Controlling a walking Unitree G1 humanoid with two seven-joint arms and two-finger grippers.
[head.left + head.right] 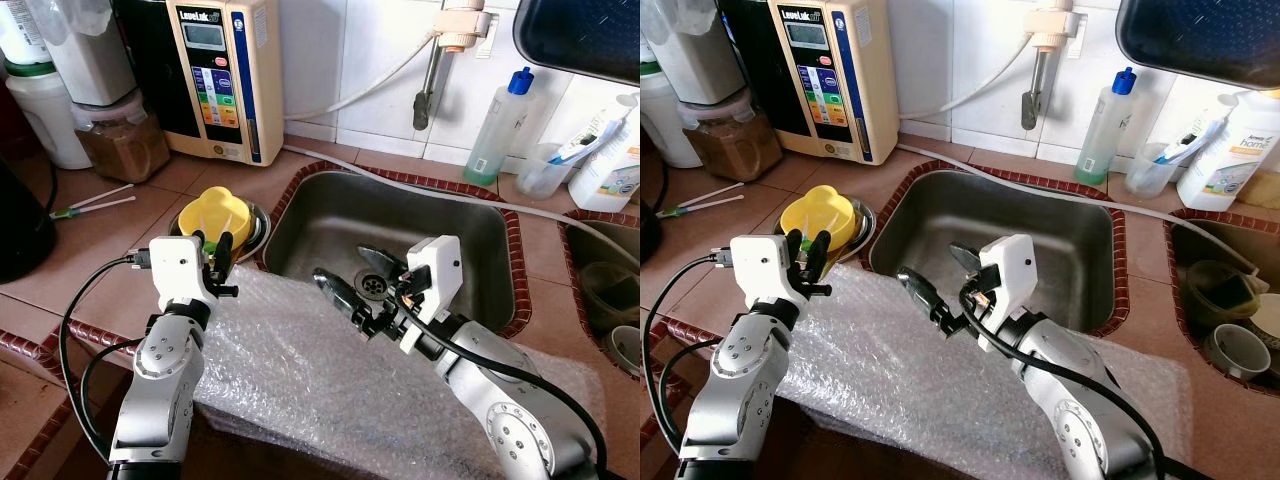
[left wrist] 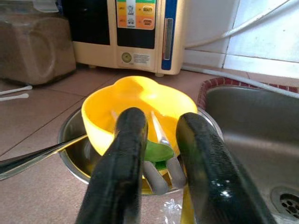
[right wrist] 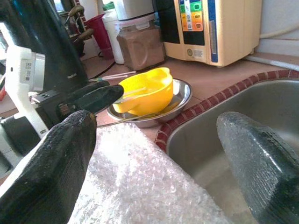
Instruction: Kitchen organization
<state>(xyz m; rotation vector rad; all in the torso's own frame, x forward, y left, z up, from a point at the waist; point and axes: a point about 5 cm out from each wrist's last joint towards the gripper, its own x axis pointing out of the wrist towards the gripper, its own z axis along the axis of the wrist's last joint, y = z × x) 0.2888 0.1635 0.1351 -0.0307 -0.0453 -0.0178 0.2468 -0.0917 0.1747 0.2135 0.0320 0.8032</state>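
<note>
1. Bubble wrap lies nearest, spread over the counter's front edge; both silver arms reach out above it.
2. Left gripper sits at about 10 o'clock from the wrap's middle, its black fingers a little apart with a green-and-grey utensil between them, right at the near rim of the yellow bowl.
3. That bowl rests tilted in a steel dish on the tile counter, just beside the sink's left edge; some cutlery lies in it.
4. Right gripper hangs over the near edge of the steel sink, fingers spread wide, holding nothing.
5. Farther back at 11 o'clock stands a cream water machine; at 1 o'clock a clear bottle with a blue cap.
</note>
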